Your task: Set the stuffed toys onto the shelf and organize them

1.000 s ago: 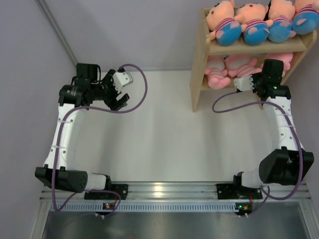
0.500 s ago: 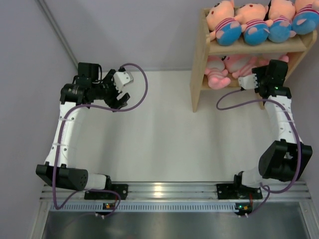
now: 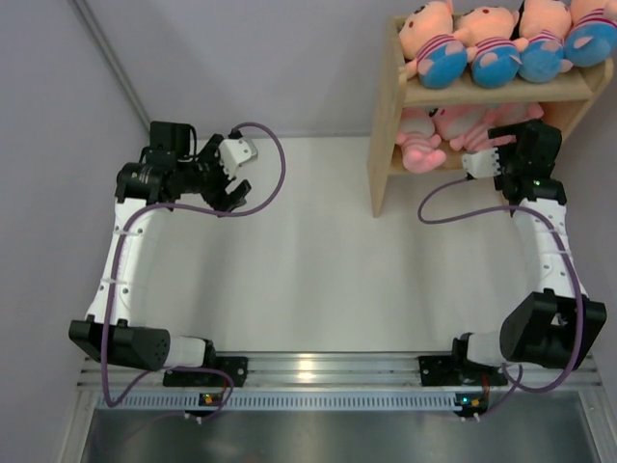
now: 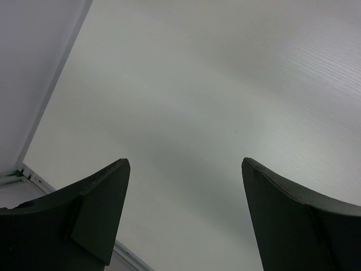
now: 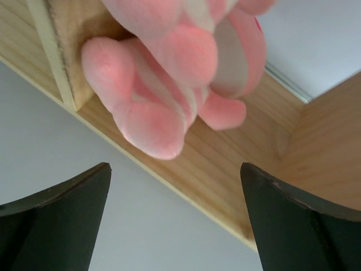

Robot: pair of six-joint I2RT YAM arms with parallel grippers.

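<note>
The wooden shelf (image 3: 386,145) stands at the far right. Several peach-faced stuffed toys with blue bottoms (image 3: 492,53) lie in a row on its top tier. All-pink ones (image 3: 424,135) lie on the lower tier. My right gripper (image 3: 511,132) is at the lower tier's front, open. In the right wrist view a pink toy (image 5: 163,84) rests on the shelf board (image 5: 237,164) just beyond the open right gripper (image 5: 175,166), untouched. My left gripper (image 3: 229,198) hovers open over the table's far left. The left wrist view shows the left gripper (image 4: 185,164) with only bare table between its fingers.
Grey walls close in on the left and at the back. The white table (image 3: 318,251) runs from the shelf to the left wall. An aluminium rail (image 3: 318,367) carries both arm bases at the near edge. Purple cables (image 3: 275,174) loop off each wrist.
My right gripper has opened in front of the lower tier, and its wrist has shifted slightly to the right. The left arm has barely moved.
</note>
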